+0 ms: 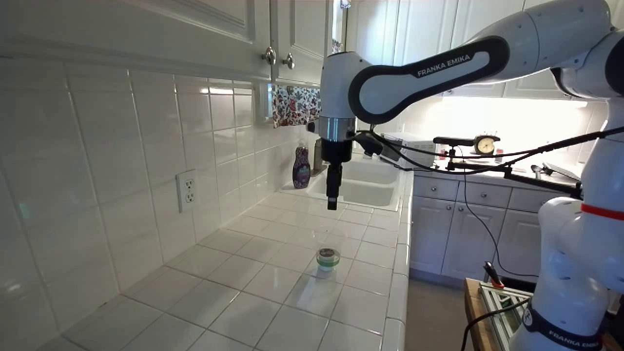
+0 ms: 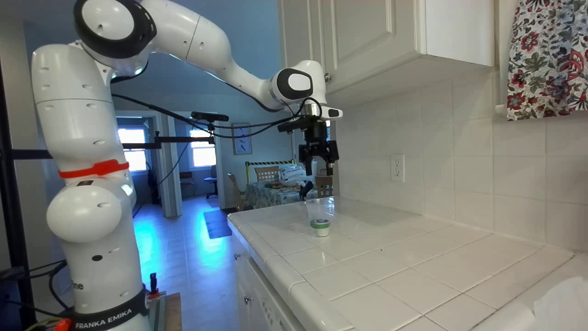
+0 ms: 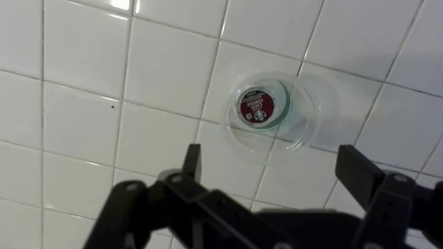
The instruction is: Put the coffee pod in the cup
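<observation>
Tiled counter (image 1: 273,280): glossy white squares, grey grout. Gripper (image 2: 319,171): black, blocky, fingers spread wide, nothing between them, hanging well above counter. Cup (image 2: 320,211): below gripper; in wrist view, on far side of fingertips, midway between them left to right. Upright, long axis vertical; thin clear plastic, round, flaring to rim, green band low down. Coffee pod (image 3: 257,106): squat, pale, maroon lid up; appears inside cup at bottom, left of rim's centre. Placement looks done; next move probably retreat upward.

Below the black gripper (image 2: 319,171), saw a maroon-and-black-topped coffee pod (image 3: 257,106) and a clear, perhaps green-tinted cup (image 3: 292,126).
</observation>
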